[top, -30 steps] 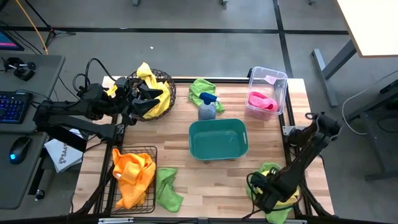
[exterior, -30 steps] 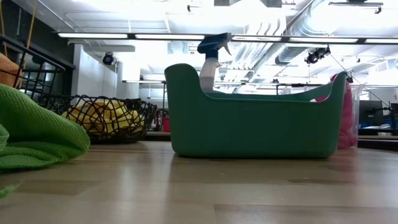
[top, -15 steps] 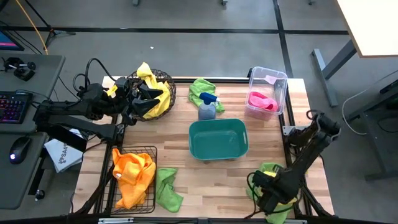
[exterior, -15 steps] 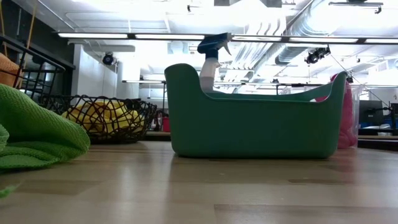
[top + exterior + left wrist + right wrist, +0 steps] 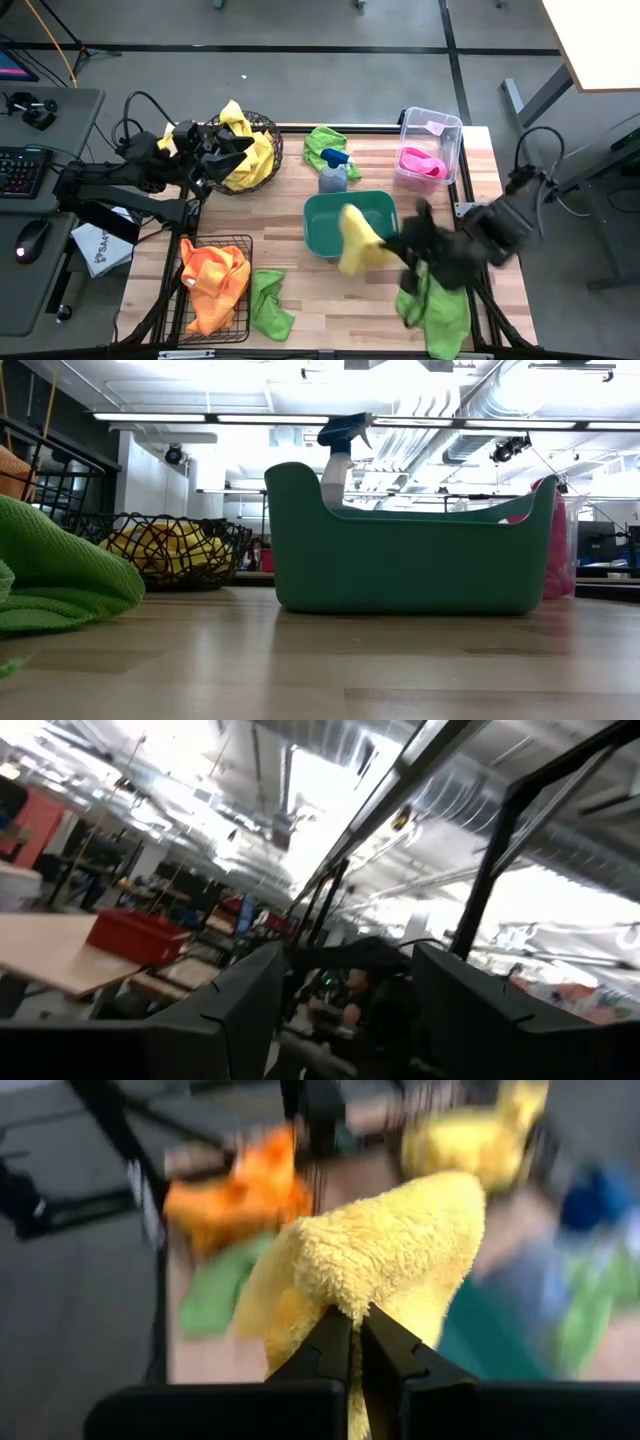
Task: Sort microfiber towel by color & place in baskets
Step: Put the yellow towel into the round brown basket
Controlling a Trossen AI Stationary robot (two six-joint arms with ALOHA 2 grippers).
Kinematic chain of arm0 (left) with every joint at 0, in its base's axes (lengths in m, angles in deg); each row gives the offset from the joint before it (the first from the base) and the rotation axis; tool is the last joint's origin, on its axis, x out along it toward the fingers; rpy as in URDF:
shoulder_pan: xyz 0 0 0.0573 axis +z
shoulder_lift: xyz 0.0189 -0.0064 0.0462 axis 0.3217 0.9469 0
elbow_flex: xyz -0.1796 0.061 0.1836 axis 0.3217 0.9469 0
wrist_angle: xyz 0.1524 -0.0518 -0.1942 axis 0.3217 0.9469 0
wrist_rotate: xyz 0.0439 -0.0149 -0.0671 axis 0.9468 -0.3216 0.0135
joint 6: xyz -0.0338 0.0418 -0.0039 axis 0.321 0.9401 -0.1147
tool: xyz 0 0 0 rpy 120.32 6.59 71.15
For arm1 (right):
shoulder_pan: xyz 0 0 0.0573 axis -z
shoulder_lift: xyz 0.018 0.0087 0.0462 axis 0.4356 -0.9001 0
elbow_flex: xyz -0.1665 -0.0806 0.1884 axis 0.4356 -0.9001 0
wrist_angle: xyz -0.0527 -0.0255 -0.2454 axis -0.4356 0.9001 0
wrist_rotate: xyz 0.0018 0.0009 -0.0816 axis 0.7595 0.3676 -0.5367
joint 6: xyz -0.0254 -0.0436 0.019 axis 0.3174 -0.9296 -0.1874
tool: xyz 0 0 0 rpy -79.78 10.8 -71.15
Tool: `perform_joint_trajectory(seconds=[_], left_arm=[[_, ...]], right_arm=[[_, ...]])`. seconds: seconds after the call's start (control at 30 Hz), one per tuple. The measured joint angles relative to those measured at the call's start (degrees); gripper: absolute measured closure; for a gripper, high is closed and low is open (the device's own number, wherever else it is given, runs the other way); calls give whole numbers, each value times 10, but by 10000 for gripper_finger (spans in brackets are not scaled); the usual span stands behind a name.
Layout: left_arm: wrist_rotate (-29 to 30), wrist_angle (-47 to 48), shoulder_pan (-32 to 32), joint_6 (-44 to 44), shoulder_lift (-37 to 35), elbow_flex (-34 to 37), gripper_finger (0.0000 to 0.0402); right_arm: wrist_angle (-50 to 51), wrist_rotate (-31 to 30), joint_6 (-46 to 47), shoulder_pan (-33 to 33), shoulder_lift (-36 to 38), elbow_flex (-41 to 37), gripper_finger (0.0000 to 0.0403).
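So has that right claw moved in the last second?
Yes. The right gripper has swung from the table's near right corner towards the teal tub, lifting a yellow towel off the green towel.

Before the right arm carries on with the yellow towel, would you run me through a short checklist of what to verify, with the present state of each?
1. Right gripper shut on the yellow towel: ok, the fingers pinch a fold of it.
2. Towel lifted off the table: ok, in the high view it hangs by the teal tub.
3. Matching basket: ok, the round wire basket already holds yellow cloth.
4. Path to that basket: not ok, the left gripper sits open at it, and the spray bottle stands between.
5. Green towel left behind on the table: ok, it lies apart from the held one.
6. Firmness of grip: cannot tell.
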Motion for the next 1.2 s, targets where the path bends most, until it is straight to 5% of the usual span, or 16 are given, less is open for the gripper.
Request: perform_joint_trajectory(seconds=[0.2,0.33,0.73,1.03,1.2], left_arm=[[-18,-44,0,0,0,0,190],[-23,-54,0,-7,0,0,190],[-33,-103,-1,4,0,0,190],[14,-119,-1,46,10,0,190],[54,-117,0,55,36,0,190]], right_arm=[[-290,107,-321,162,-20,-13,402],[-457,190,-440,250,-46,-14,402],[-526,246,-421,428,-124,-15,403],[-662,459,-410,517,-229,-15,403],[-725,524,-395,553,-284,-15,403]])
